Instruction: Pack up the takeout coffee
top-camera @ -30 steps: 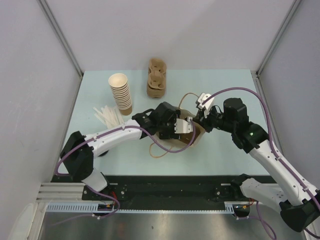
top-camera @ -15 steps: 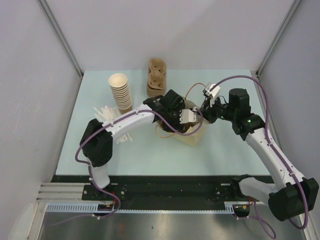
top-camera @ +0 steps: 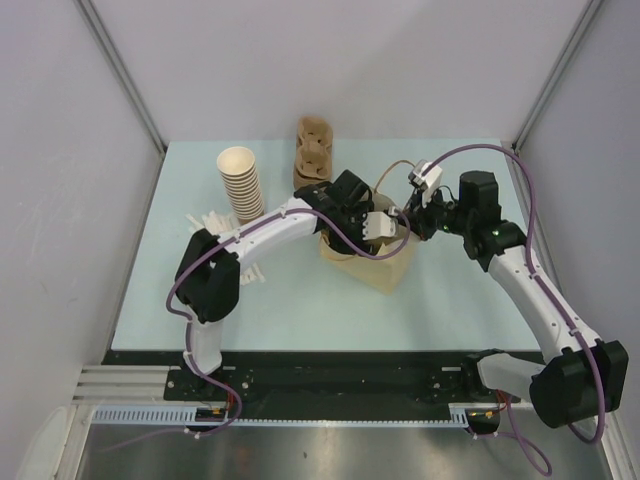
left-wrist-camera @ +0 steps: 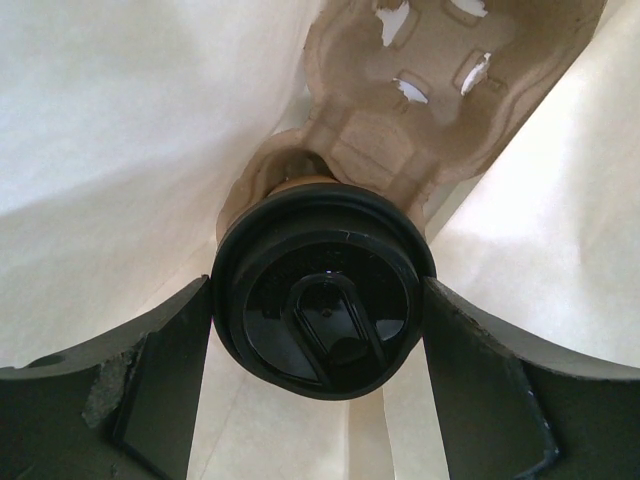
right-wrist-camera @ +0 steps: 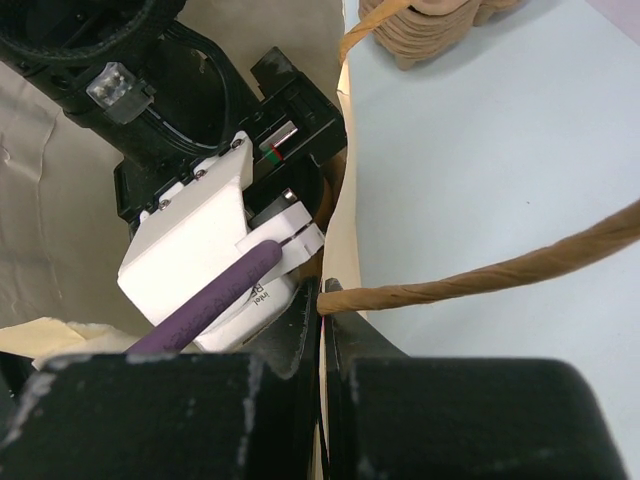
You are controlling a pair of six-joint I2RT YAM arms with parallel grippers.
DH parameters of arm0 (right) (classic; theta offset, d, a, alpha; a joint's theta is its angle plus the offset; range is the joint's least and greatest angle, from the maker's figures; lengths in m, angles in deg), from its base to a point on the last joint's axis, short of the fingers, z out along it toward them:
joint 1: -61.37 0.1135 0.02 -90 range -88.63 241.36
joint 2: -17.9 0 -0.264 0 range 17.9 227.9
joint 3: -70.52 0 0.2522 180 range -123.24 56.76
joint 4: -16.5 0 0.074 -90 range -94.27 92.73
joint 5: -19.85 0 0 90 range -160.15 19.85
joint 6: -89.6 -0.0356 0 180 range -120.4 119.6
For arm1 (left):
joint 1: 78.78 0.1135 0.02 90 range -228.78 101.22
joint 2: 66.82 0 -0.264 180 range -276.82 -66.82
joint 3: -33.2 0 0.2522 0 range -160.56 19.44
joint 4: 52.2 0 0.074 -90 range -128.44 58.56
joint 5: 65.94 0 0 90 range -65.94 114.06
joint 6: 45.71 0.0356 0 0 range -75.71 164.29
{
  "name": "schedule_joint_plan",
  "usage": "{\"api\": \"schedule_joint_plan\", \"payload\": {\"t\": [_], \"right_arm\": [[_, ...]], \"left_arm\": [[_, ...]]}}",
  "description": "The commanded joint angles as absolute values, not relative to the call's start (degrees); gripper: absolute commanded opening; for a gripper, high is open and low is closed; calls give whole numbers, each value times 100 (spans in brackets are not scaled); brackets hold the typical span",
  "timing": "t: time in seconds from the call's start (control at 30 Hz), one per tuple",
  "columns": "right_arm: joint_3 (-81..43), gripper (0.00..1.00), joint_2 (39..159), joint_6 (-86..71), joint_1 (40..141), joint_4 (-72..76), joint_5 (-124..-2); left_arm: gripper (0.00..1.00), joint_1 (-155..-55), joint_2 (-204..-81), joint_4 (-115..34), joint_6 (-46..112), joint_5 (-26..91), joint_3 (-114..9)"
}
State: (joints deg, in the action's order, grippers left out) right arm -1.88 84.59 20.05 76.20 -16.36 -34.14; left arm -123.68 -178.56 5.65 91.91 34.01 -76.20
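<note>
Left of table centre, the left arm has stretched farther from its base over the last second, carrying the left gripper down into the paper bag. The bag, already held up a second ago, has shifted slightly with its mouth still open. To the right, the right gripper has its jaws pressed together, pinching the bag's rim beside the twisted handle and holding the mouth open. Judgement: placement is nearly complete, and release remains.

The takeout coffee is inside the bag, between the left jaws. They stand wide, with both fingers bearing on the sides of the lid. The round black lid is glossy, with a raised rim and an oval sip tab at centre. Only a sliver of brown cup shows beneath it. The cup rests against a pulp carrier, apparently in one well. Full seating cannot be confirmed.
</note>
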Motion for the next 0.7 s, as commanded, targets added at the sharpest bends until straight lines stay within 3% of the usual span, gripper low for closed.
{"api": "schedule_joint_plan", "payload": {"t": [0.0,0.17,0.27,0.4,0.5,0.67], "right_arm": [[-336,0,8583,2113,7613,-1678,-3060],[-345,0,8698,2113,7578,-1616,-3025],[-354,0,8724,2139,7569,-1616,-2998],[-363,0,8689,2140,7560,-1642,-2990],[-371,0,8654,2122,7552,-1660,-2990],[-363,0,8627,2087,7552,-1695,-2990]], "left_arm": [[12,-12149,-18406,955,9333,3346,-7461],[10,-12114,-18547,919,9360,3329,-7355],[16,-12079,-18556,911,9342,3320,-7372],[48,-12070,-18249,893,9246,3372,-7469],[64,-12070,-18134,981,9114,3416,-7636],[83,-12096,-17818,955,8833,3443,-7890]]}}
